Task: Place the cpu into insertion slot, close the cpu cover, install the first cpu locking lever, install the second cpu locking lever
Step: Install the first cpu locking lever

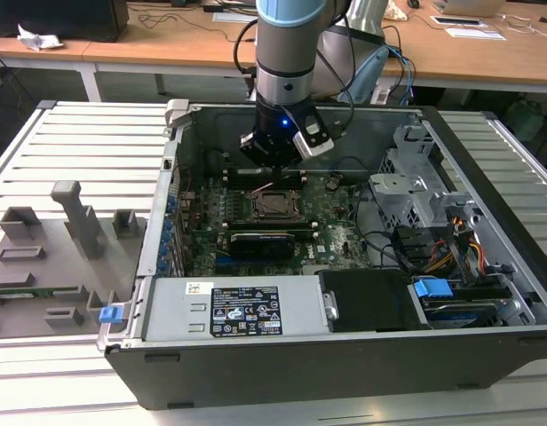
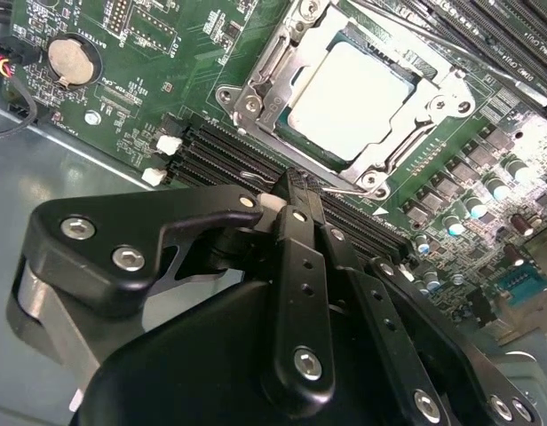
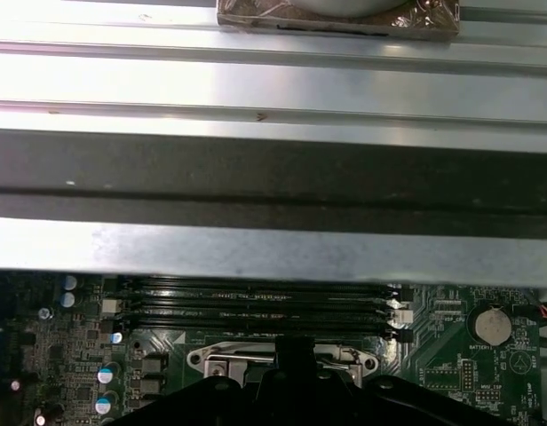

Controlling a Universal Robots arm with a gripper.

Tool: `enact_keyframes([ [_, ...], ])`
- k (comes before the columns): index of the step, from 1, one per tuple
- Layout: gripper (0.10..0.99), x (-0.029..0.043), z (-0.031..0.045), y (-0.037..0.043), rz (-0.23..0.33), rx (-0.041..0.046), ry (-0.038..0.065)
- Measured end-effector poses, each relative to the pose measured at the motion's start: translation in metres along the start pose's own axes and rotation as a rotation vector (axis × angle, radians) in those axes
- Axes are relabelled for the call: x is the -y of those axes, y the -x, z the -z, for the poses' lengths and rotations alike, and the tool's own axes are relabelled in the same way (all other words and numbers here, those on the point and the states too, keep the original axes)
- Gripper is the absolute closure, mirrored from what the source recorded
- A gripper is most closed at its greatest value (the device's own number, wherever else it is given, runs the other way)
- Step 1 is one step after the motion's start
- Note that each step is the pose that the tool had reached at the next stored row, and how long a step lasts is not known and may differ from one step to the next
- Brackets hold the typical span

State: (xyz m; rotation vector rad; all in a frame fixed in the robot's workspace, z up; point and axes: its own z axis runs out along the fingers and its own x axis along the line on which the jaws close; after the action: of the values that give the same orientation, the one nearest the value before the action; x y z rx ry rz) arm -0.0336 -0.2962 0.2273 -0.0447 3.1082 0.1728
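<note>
Now we are working on a cpu locking lever (image 2: 341, 189), our gripper (image 2: 296, 188) hovering beside it with fingers (image 2: 302, 235) pinched together and empty, while the cpu (image 2: 349, 98) is sitting in the insertion slot (image 2: 300, 140) under the lowered cpu cover (image 2: 260, 75), and we judge the lever needs steady, precise pressure.

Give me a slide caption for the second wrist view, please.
Gripper poised near the silver cpu, which sits framed by the lowered cpu cover on the green motherboard.

The pale silver cpu (image 2: 349, 98) lies flat in the insertion slot (image 2: 309, 142), framed by the lowered silvery cpu cover (image 2: 260, 71).
</note>
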Motion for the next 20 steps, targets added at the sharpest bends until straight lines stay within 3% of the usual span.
enact_keyframes([
  [20,0.980,0.0005,-0.0035,0.0038,0.000,0.0001,0.000],
])
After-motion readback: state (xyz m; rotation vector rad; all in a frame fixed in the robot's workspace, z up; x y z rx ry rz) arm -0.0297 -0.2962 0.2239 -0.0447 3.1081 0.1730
